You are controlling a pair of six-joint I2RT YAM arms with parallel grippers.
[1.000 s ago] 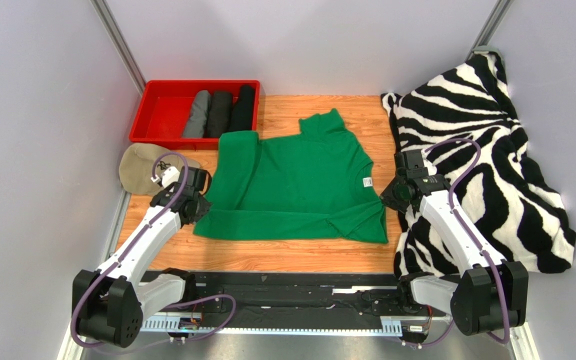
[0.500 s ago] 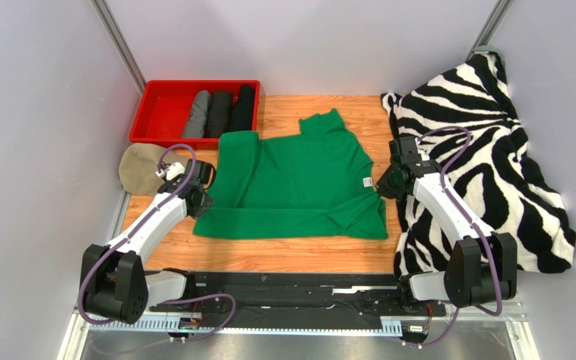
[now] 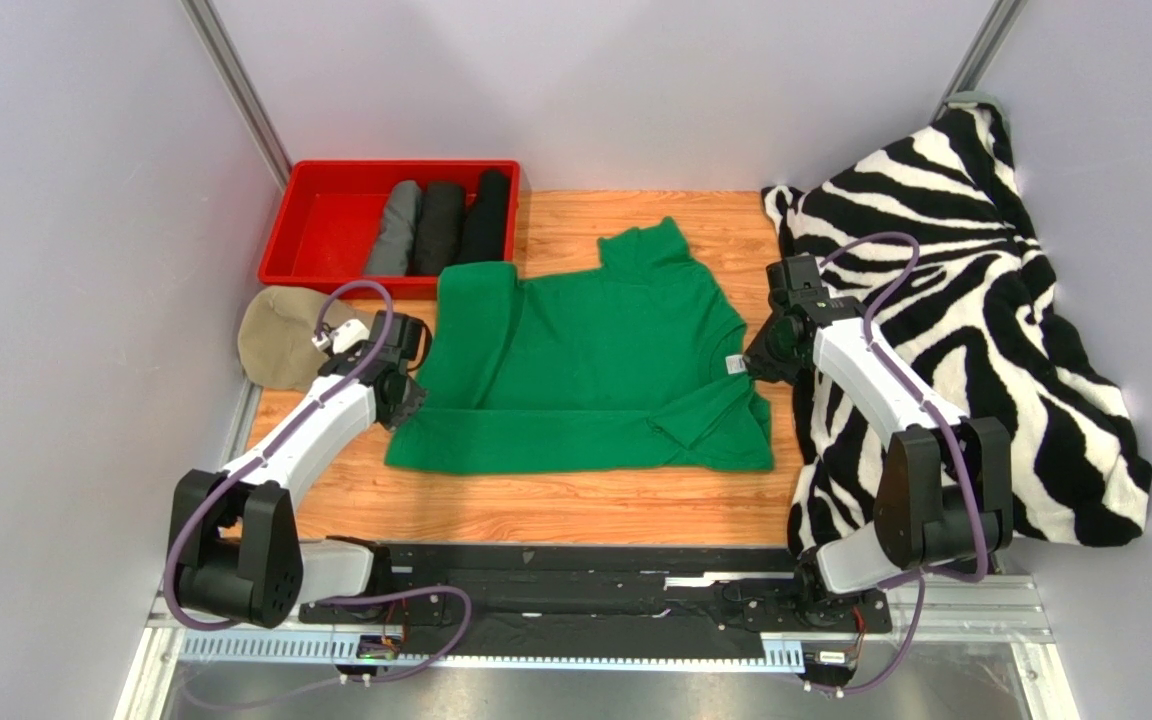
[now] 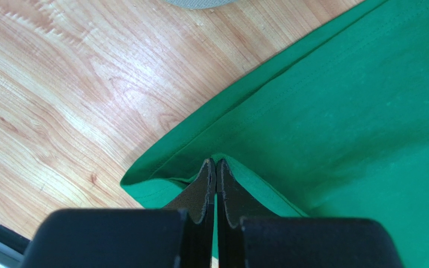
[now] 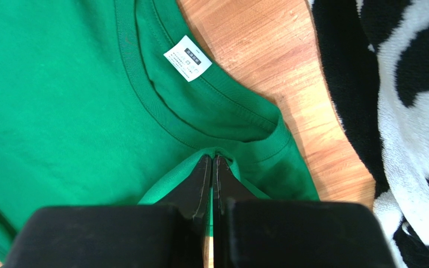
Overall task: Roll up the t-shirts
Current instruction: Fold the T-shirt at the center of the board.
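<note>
Two green t-shirt (image 3: 582,360) edges pinched: left hand (image 4: 215,167) hem, right hand (image 5: 211,163) shoulder; wood (image 4: 60,84) alongside.

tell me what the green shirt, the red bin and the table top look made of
The green t-shirt: soft matte knit, probably cotton jersey; ribbed collar, stitched hems, and it drapes and folds.
The red bin: likely rigid moulded plastic; uniform colour, slight sheen.
The table top: wood or wood-look laminate; visible grain, glossy highlights.

Both jaws drew the green t-shirt's pinched edges slightly toward the far wall.
</note>
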